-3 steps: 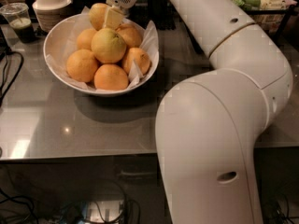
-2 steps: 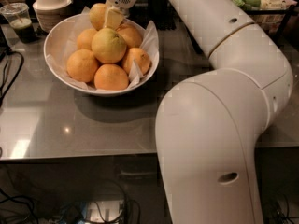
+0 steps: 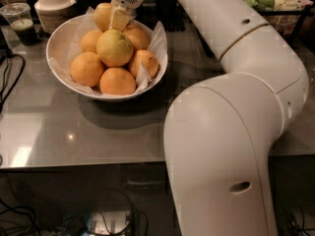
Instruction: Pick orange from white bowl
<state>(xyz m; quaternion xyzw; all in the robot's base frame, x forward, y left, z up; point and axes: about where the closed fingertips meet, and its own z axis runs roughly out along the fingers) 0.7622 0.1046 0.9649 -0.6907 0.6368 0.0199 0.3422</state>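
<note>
Just below and in front of the gripper (image 3: pixel 121 17) sits an orange (image 3: pixel 114 47), the big dull golden-yellow one crowning the heap in the white bowl (image 3: pixel 57 42). The gripper hangs near the bowl's far rim, close over the fruit's back shoulder. We cannot tell whether it touches the orange, nor whether it is spread or pressed together. Nothing looks lifted, so we judge the step in hand to be the grasp.

To do it well, we would keep the gripper steady and centred on the fruit it takes, since a round fruit taken off-centre tends to squirt free. We would then lift it.

The smaller deep-orange fruits (image 3: pixel 117 81) lie lower than the gripper, packed against the golden-yellow one on several sides. Another pale yellowish fruit (image 3: pixel 103 14) shows by the gripper at the back, and we cannot tell whether it is held. Pressing down hard could roll the others. The crinkled paper lining (image 3: pixel 158 33) stands up on the gripper's arm side, and we would stay clear of it. A slow, straight lift should let the neighbours settle instead of spilling onto the table (image 3: pixel 98 127).
</note>
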